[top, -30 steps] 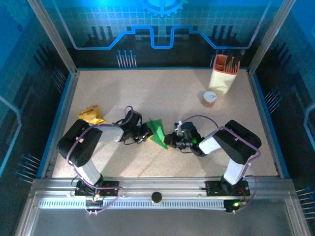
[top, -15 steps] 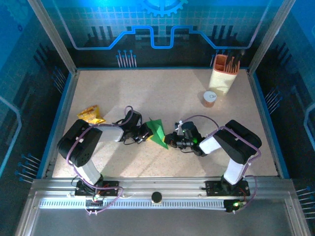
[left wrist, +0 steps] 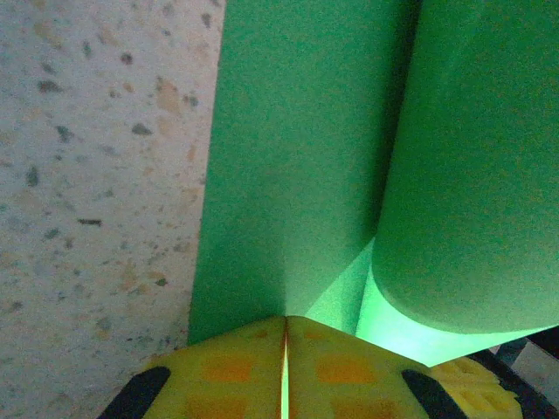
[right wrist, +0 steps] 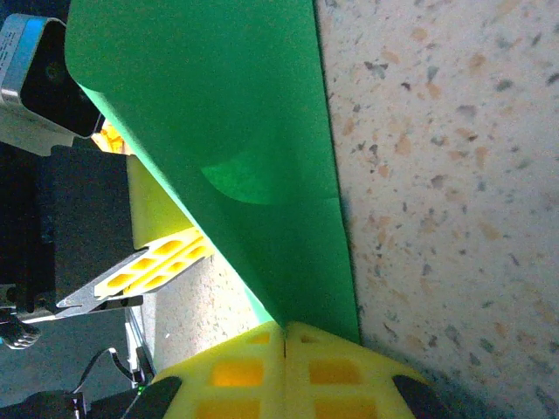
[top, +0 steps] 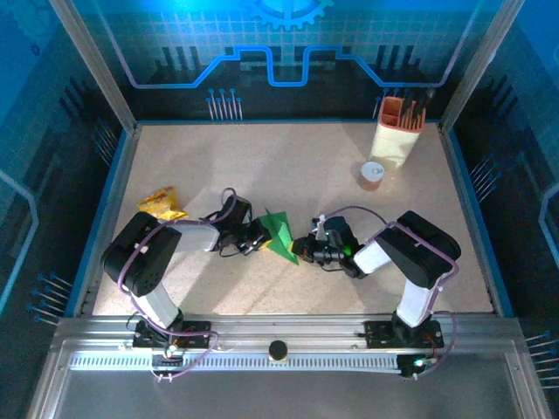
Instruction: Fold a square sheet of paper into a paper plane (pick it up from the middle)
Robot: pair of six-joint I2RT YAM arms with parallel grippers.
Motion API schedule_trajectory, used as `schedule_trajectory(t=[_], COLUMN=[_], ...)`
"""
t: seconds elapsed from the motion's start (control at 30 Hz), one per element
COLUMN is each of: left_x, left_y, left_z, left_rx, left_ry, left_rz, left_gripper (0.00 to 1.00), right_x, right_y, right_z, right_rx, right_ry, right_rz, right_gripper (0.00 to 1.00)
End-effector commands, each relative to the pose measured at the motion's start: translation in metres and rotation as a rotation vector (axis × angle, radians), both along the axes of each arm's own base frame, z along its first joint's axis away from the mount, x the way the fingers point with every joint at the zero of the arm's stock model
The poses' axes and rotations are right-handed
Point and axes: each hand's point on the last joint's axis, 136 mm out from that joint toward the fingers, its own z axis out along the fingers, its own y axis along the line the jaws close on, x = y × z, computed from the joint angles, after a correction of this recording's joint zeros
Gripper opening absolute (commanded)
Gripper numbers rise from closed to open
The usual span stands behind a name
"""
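The square sheet of paper (top: 281, 232) is bright green and folded to a pointed shape, resting on the table between both arms. My left gripper (top: 262, 236) is shut on its left edge; in the left wrist view the yellow fingertips (left wrist: 236, 367) pinch the green paper (left wrist: 297, 175) with a curled fold to the right. My right gripper (top: 301, 247) is shut on its right lower edge; in the right wrist view the paper (right wrist: 227, 113) rises from the closed gripper (right wrist: 286, 336), and the left gripper's yellow finger (right wrist: 157, 262) shows behind it.
A crinkled yellow-orange snack packet (top: 162, 203) lies at the left of the table. At the back right stand a cream holder with orange tools (top: 398, 129) and a small orange-and-white cup (top: 372, 175). Blue walls edge the table.
The right gripper has not moved. The paper and left gripper look almost unmoved.
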Motion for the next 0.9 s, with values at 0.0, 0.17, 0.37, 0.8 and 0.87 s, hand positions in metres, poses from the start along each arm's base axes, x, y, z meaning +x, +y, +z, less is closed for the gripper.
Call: schedule_trajectory(t=[0.0, 0.17, 0.37, 0.8, 0.87], left_x=[-0.002, 0.004, 0.01, 0.023, 0.026], left_y=[0.006, 0.002, -0.001, -0.028, -0.036], left_z=[-0.001, 0.006, 0.018, 0.051, 0.055], left_rx=[0.045, 0.036, 0.036, -0.1, -0.134], left_ry=[0.016, -0.009, -0.049, -0.186, -0.205], left_rz=[0.004, -0.006, -0.03, -0.101, -0.121], left_gripper=[0.11, 0.12, 0.12, 0.12, 0.12], right_x=[-0.006, -0.006, -0.007, -0.006, -0.006], right_y=[-0.011, -0.013, -0.014, -0.019, -0.019], right_z=[-0.018, -0.021, -0.026, -0.028, -0.028], right_rx=[-0.035, -0.029, -0.029, -0.022, -0.017], right_ry=[0.065, 0.093, 0.118, 0.127, 0.127], right_rz=[-0.024, -0.025, -0.031, -0.059, -0.065], right_gripper=[0.0, 0.0, 0.0, 0.0, 0.0])
